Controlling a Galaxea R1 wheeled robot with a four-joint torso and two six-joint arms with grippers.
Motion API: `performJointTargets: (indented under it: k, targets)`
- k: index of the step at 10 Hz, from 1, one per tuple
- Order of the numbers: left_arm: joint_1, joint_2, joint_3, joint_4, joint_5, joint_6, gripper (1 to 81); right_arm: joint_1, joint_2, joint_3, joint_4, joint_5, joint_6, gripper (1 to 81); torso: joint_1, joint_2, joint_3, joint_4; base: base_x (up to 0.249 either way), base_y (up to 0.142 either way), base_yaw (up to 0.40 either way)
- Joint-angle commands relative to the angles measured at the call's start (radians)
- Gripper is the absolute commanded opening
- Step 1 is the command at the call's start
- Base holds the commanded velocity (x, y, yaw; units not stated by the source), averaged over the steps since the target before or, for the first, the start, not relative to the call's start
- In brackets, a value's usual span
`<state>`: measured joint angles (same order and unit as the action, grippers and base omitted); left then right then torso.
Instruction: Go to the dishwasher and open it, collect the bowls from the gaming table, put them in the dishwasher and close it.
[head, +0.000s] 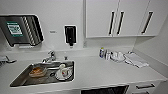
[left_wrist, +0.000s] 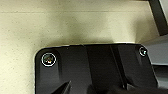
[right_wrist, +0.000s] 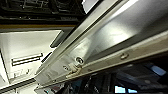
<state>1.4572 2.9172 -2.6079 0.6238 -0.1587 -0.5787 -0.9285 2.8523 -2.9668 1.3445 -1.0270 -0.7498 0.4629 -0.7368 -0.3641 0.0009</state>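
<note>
The dishwasher (head: 105, 90) shows as a dark opening under the white counter, right of the sink, at the lower edge of the head view. In the right wrist view its stainless-steel door (right_wrist: 110, 37) slants close across the picture, with dark wire racks (right_wrist: 37, 7) beyond it. The left wrist view looks down on pale speckled floor (left_wrist: 62, 25) past the robot's own dark plate. The gaming table and the bowls are out of view.
A steel sink (head: 21, 80) with a tap (head: 50, 58) holds a brownish dish (head: 37, 71) and a white cup on a plate (head: 63, 72). Bottles (head: 102, 53), a white kettle (head: 117, 56) and a cloth (head: 136, 60) stand at the counter's back right. White wall cabinets (head: 120, 17) hang above.
</note>
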Motion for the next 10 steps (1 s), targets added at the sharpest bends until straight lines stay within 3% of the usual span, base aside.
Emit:
performJointTargets:
  k: [1,4,10]
  targets:
    - [-0.044,-0.010,0.002,-0.010,0.024,-0.001,81.1,0.320,0.061,0.032,0.144,-0.048,-0.016,81.1,0.000,0.000,0.000,0.000,0.000,0.000,0.000]
    - [-0.044,-0.015,0.002,-0.013,0.022,-0.001,81.1,0.375,0.089,0.034,0.119,-0.045,0.012,81.1,0.000,0.000,0.000,-0.001,0.000,0.000,0.000]
    - [-0.039,-0.015,0.002,-0.012,0.022,-0.001,81.1,0.449,0.074,0.040,0.190,-0.076,0.038,81.1,0.000,0.000,-0.001,-0.001,0.000,0.000,0.000]
